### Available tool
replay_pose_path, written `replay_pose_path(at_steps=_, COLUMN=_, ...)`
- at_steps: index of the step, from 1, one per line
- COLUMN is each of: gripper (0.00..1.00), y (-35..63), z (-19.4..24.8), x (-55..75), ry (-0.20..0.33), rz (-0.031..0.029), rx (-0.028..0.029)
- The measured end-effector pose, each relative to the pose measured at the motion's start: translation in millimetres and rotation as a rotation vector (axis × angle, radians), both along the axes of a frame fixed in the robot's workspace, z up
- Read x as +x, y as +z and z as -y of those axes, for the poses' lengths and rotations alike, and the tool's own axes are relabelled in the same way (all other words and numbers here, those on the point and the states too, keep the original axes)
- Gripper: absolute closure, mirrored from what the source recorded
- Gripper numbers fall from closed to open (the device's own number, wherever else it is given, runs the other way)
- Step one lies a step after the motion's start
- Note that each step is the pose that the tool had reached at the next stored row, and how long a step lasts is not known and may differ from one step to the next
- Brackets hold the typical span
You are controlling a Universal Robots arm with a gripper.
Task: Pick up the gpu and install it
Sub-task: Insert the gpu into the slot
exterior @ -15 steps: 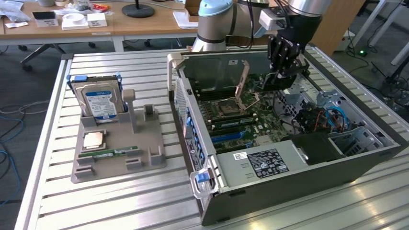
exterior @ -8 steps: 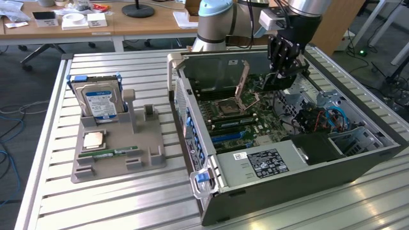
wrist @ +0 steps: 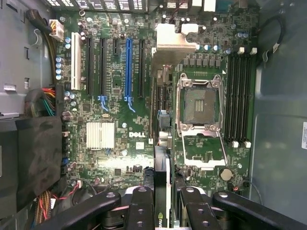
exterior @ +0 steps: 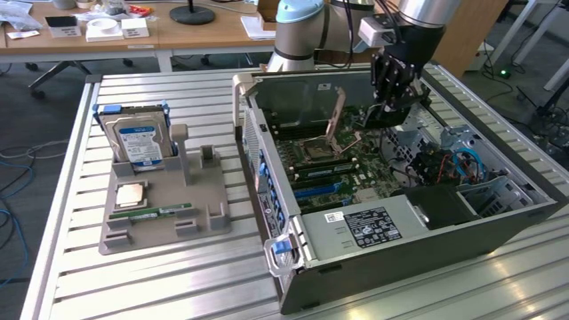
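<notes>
Slatted metal table (exterior: 133,287), wooden desks (exterior: 213,37); tool (wrist: 164,203) grips gpu (wrist: 162,167).

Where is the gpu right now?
The gpu is held in the gripper over the open case's motherboard, on the exterior view's right. In the wrist view it sits edge-on between the fingers.

White letters spell DELL (wrist: 136,134) on the green motherboard (wrist: 115,158), just beside its pale finned heatsink (wrist: 100,135). Lettering on the gpu (wrist: 161,182) edge is cut off; the hard drive (exterior: 138,137) label is too small to read.
</notes>
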State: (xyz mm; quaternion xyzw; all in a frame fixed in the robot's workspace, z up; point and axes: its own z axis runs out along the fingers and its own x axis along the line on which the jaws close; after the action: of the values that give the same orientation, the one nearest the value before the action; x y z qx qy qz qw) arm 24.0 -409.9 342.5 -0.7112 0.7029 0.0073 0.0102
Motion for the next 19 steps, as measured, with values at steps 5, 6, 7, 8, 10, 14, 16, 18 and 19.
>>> replay_pose_path(at_steps=5, gripper=0.74, y=-4.7, z=0.0, x=-0.7, ry=0.0, rz=0.0001, rx=-0.0001)
replay_pose_path(at_steps=6, gripper=0.74, y=-4.7, z=0.0, x=-0.7, ry=0.0, rz=0.0001, rx=-0.0002)
replay_pose_path(at_steps=7, gripper=0.74, y=-4.7, z=0.0, x=-0.8, ry=0.0, rz=0.0, rx=-0.0002)
replay_pose_path(at_steps=8, gripper=0.74, y=-4.7, z=0.0, x=-0.9, ry=0.0, rz=0.0001, rx=-0.0003)
replay_pose_path(at_steps=10, gripper=0.74, y=-4.8, z=0.1, x=-1.8, ry=0.0, rz=0.0005, rx=-0.0001)
replay_pose_path(at_steps=14, gripper=0.74, y=-4.9, z=0.8, x=-3.8, ry=0.0, rz=0.0019, rx=0.0003)
replay_pose_path(at_steps=16, gripper=0.74, y=-4.8, z=2.0, x=-3.8, ry=-0.006, rz=0.0018, rx=0.0)
replay_pose_path(at_steps=18, gripper=0.74, y=-4.8, z=2.9, x=-3.9, ry=-0.017, rz=0.0018, rx=0.0)
replay_pose_path(at_steps=19, gripper=0.74, y=-4.8, z=3.3, x=-3.9, ry=-0.023, rz=0.0018, rx=0.0)
